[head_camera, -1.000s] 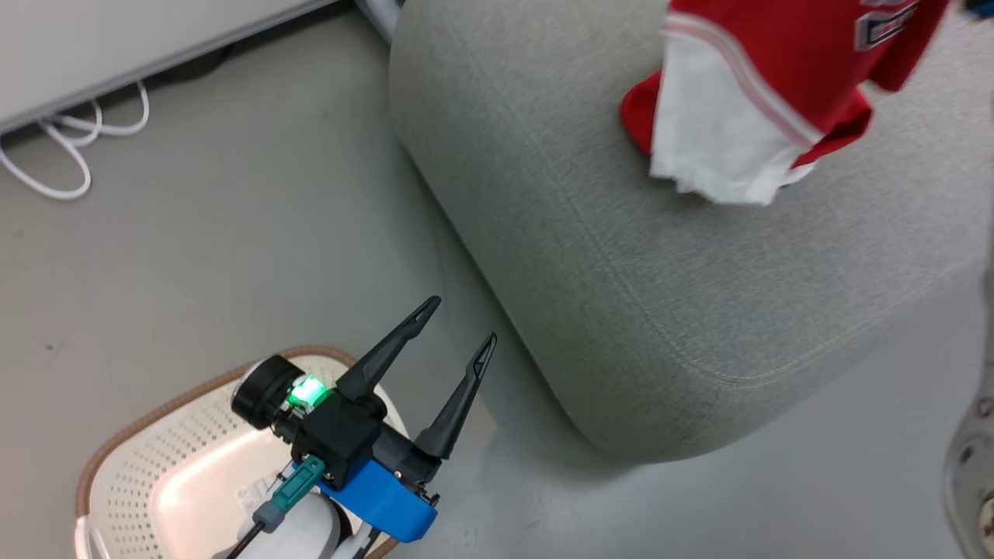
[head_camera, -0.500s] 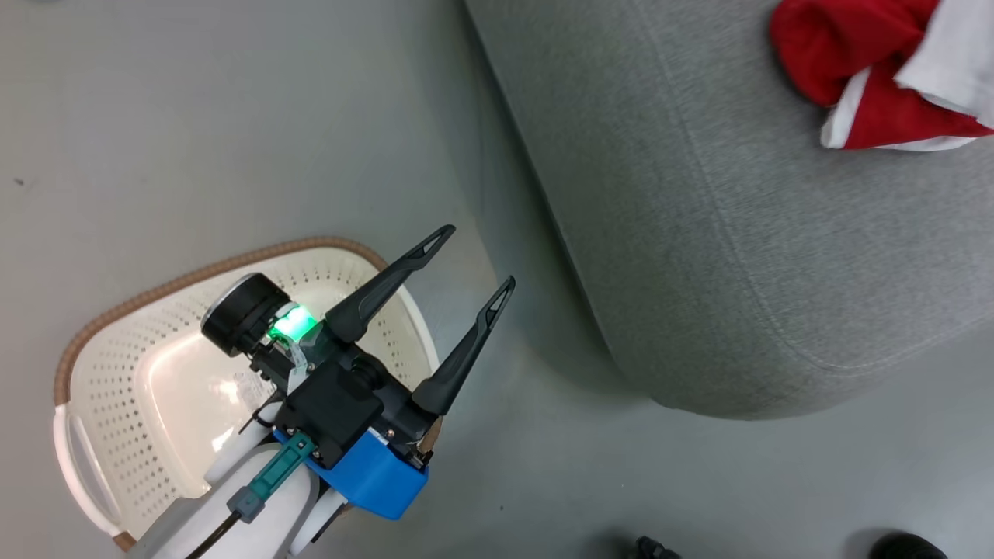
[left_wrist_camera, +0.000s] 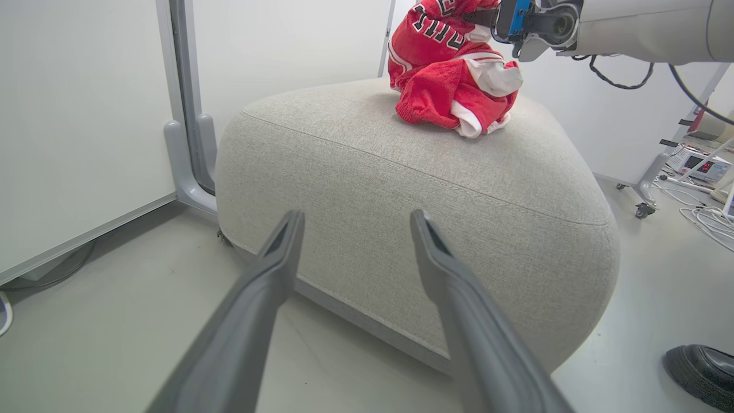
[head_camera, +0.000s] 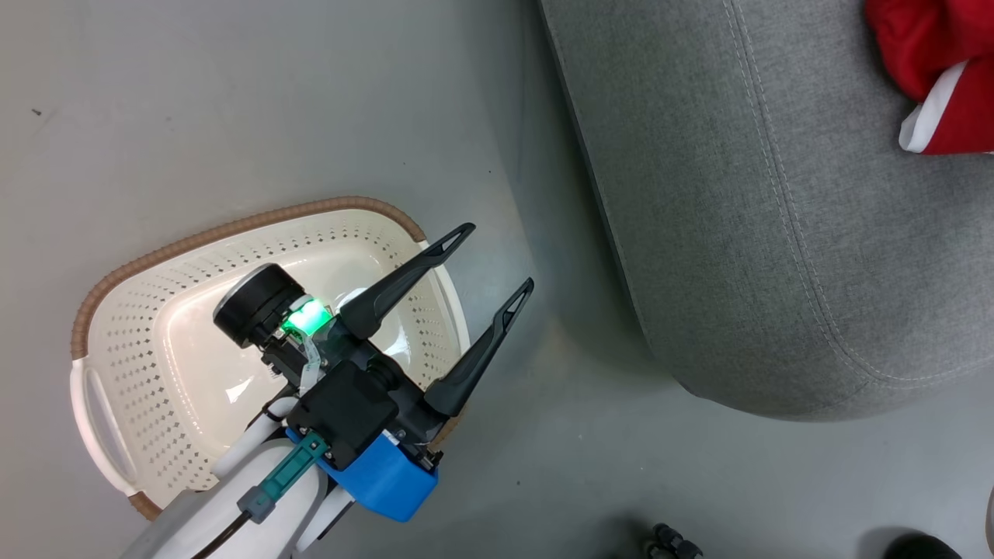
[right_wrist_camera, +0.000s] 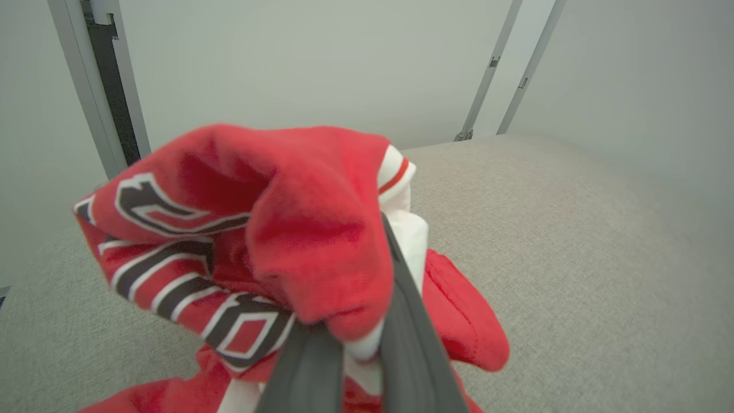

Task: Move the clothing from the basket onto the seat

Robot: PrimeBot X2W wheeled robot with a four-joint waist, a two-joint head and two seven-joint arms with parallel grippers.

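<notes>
The cream basket (head_camera: 233,225) stands on the floor at the lower left, its inside bare where it shows. My left gripper (head_camera: 498,255) hangs open over the basket's right end, nothing between its fingers; in its own view the left gripper (left_wrist_camera: 356,214) points at the grey seat (left_wrist_camera: 401,189). Red clothing (left_wrist_camera: 441,97) lies bunched on top of the seat (head_camera: 776,233). My right gripper (right_wrist_camera: 358,338) is shut on the lettered red garment (right_wrist_camera: 229,229), held just above that heap; the right gripper (left_wrist_camera: 479,18) also appears there. The clothing (head_camera: 947,78) shows at the upper right.
Grey floor lies between basket and seat. White wall panels with a metal post (left_wrist_camera: 183,115) stand behind the seat. A person's black shoe (left_wrist_camera: 699,367) is on the floor at the right, near cables and equipment (left_wrist_camera: 705,166).
The head camera has swung, so the basket shows more fully and the clothing sits at the upper right edge. Both grippers keep their states; the left stays open over the basket.
</notes>
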